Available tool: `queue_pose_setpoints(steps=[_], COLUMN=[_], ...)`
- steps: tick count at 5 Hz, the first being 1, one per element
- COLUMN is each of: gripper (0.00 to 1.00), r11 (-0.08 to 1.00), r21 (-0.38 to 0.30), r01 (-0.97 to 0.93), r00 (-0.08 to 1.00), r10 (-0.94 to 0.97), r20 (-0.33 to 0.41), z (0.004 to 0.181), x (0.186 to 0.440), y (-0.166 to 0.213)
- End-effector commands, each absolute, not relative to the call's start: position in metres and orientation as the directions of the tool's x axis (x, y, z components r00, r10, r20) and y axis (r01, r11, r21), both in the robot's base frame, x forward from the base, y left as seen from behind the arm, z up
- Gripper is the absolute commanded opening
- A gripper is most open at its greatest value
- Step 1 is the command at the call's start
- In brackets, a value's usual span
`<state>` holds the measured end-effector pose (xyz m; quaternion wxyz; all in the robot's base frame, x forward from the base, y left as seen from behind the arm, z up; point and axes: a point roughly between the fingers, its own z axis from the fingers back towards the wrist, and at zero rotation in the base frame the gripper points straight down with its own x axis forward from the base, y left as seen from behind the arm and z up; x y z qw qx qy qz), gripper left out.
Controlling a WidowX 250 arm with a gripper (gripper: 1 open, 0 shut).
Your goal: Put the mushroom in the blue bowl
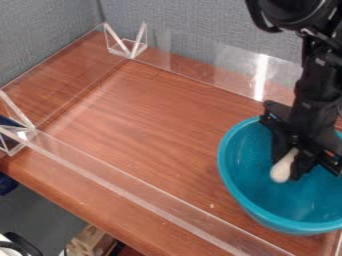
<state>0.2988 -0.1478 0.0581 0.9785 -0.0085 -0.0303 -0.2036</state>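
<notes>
Grey fabric wall panels close off the background behind a wooden desk [147, 110] with a reddish-brown grain. Clear acrylic walls [80, 165] fence the desk surface on several sides, held at the corners by small transparent brackets [131, 40].

Camera view, single viewpoint from above and to one side:

- Blue bowl [254, 195]: sits at the right edge of the desk, inside the acrylic fence. Its right rim is cut off by the picture border, so the full outline cannot be checked.
- Arm [321, 70]: black, descends from the upper right corner and points straight down into the bowl.
- Pincer [297, 160]: closed on the mushroom [285, 166]. The cream-white stem shows between and below the black fingers [315, 152].
- Mushroom position: inside the rim of the blue bowl, over the left part of its interior, directly under the pincer. Its long axis slants down and to the left from the pincer.

Relation governing the next move: the mushroom already lies within the bowl's footprint, so release calls for opening only, with no sideways travel judged necessary.

Limits of the view:

- The cap is not visible; the fingers cover the upper end of the mushroom.
- Whether the stem touches the bowl floor or hangs just above it cannot be determined.
- The upper arm is cropped by the picture edge.
</notes>
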Motion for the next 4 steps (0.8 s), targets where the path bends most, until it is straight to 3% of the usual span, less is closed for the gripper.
queue_pose_setpoints(steps=[1,3,4], gripper=[0.0,0.0,1.0], r11=[0.913,0.904,0.902], r21=[-0.013,-0.026,-0.033], r01=[0.408,0.427,0.43], r00=[0.909,0.902,0.901], r10=[-0.405,-0.423,-0.426], r20=[0.096,0.086,0.081], z=[0.064,0.055,0.05], x=[0.299,0.292,0.289], y=[-0.155,-0.163,-0.166])
